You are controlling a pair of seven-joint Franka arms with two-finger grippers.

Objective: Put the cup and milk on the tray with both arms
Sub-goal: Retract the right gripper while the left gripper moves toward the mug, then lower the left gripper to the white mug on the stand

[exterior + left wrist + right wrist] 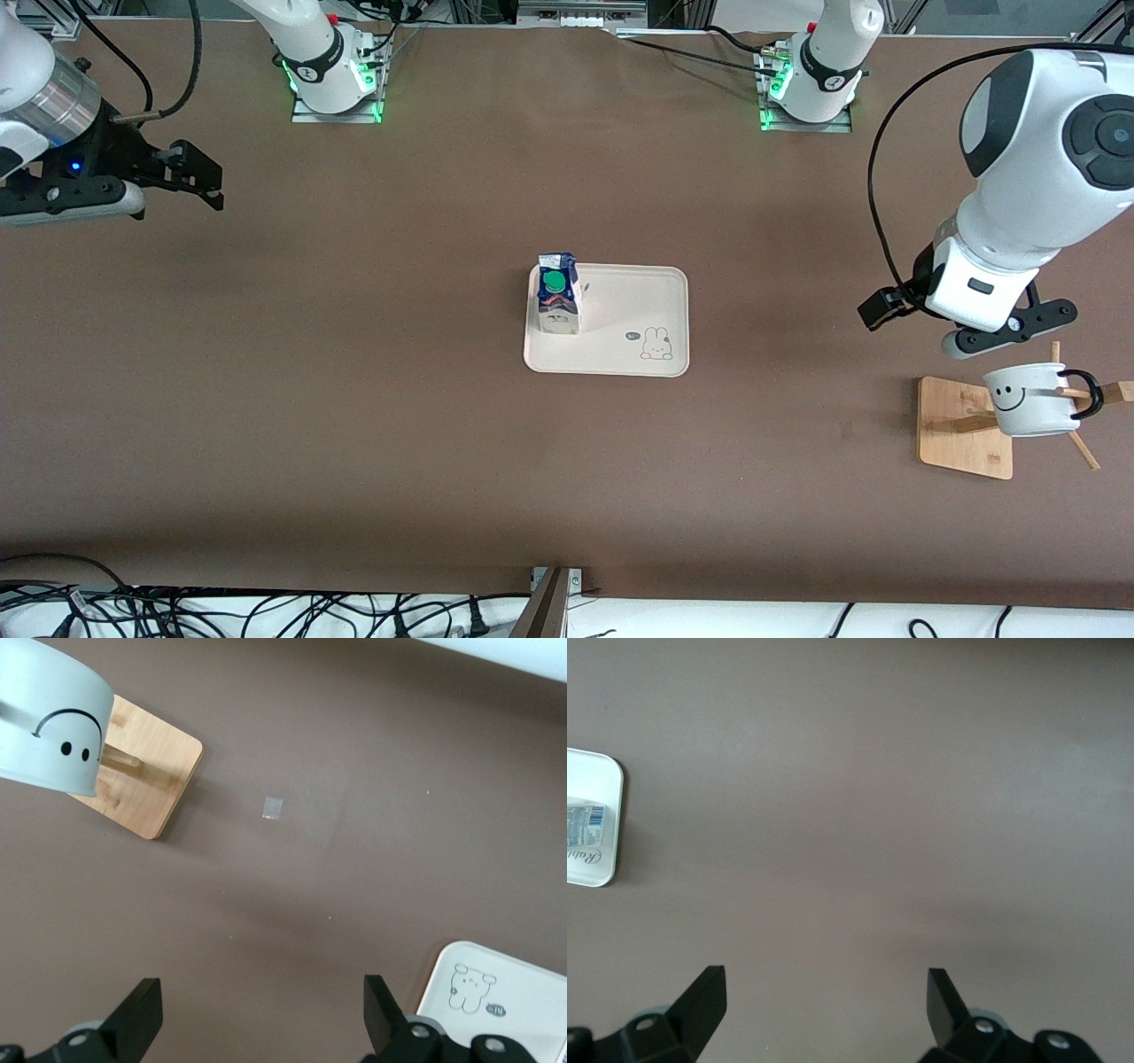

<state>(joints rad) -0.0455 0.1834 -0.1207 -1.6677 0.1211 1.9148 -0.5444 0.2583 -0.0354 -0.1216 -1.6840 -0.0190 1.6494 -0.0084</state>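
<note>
The milk, a blue and white carton with a green cap, stands upright on the cream tray, at its end toward the right arm. The white smiley cup hangs on a peg of a wooden rack at the left arm's end of the table. My left gripper is open and empty in the air beside the rack. Its wrist view shows its open gripper, the cup and a tray corner. My right gripper is open and empty over bare table at the right arm's end. Its wrist view shows its own gripper, the tray corner and the milk.
The wooden rack base with slanted pegs holds the cup; it also shows in the left wrist view. A small pale mark lies on the brown table between rack and tray. Cables lie along the table's edge nearest the front camera.
</note>
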